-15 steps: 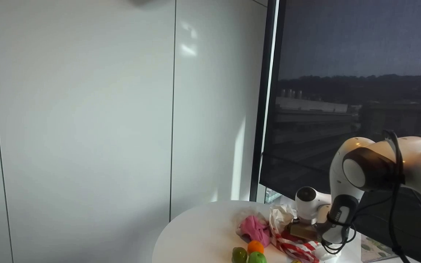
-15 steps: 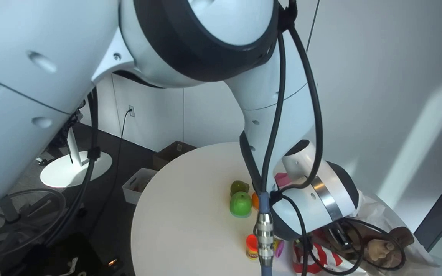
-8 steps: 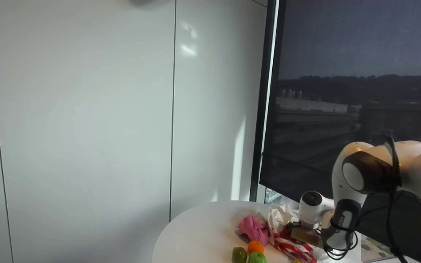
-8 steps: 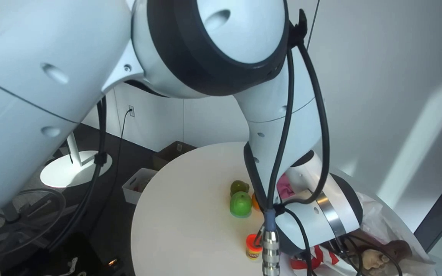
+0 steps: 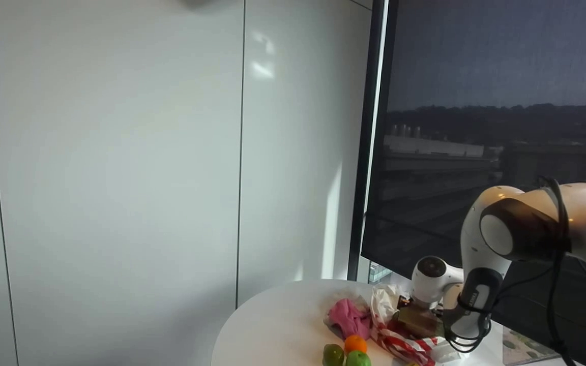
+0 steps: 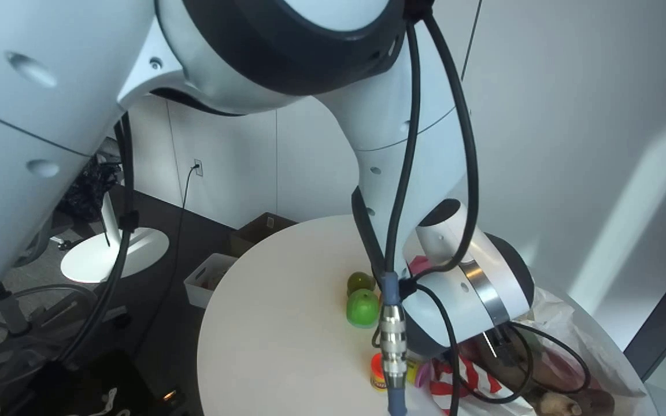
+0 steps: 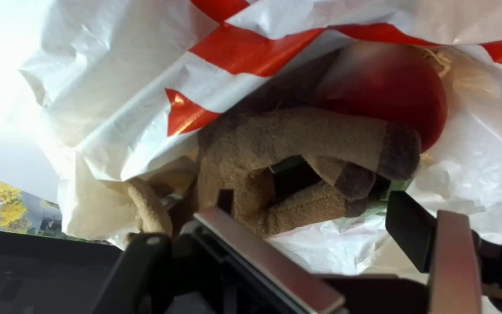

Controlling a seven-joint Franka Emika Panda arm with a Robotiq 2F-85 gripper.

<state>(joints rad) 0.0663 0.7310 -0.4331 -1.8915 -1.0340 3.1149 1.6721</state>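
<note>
In the wrist view my gripper [image 7: 316, 213] stands open at the mouth of a white plastic bag [image 7: 116, 100] with red stripes. A brown plush toy [image 7: 233, 170] with dark-tipped limbs lies inside, just beyond the fingers. The left fingertip overlaps it in the picture; whether they touch I cannot tell. White crumpled lining shows through the gap, and nothing looks clamped. A smooth red object [image 7: 399, 91] sits behind the toy, partly under the bag's flap. The bag shows in both exterior views [image 5: 400, 345] [image 6: 466, 378] beneath the wrist, which hides most of the gripper.
On the round white table [image 6: 275, 323] beside the bag are a pink cloth [image 5: 346, 317], an orange [image 5: 355, 344], a green apple [image 6: 362, 308], a dark green fruit [image 6: 361, 283] and a red-lidded tub [image 6: 378, 370]. A window [image 5: 476, 152] and wall stand close by.
The arm dipped, then rose and shifted slightly, leftward in an exterior view. The jaws have opened. The bag and pink cloth have moved a little, and brown contents of the bag have shifted.
</note>
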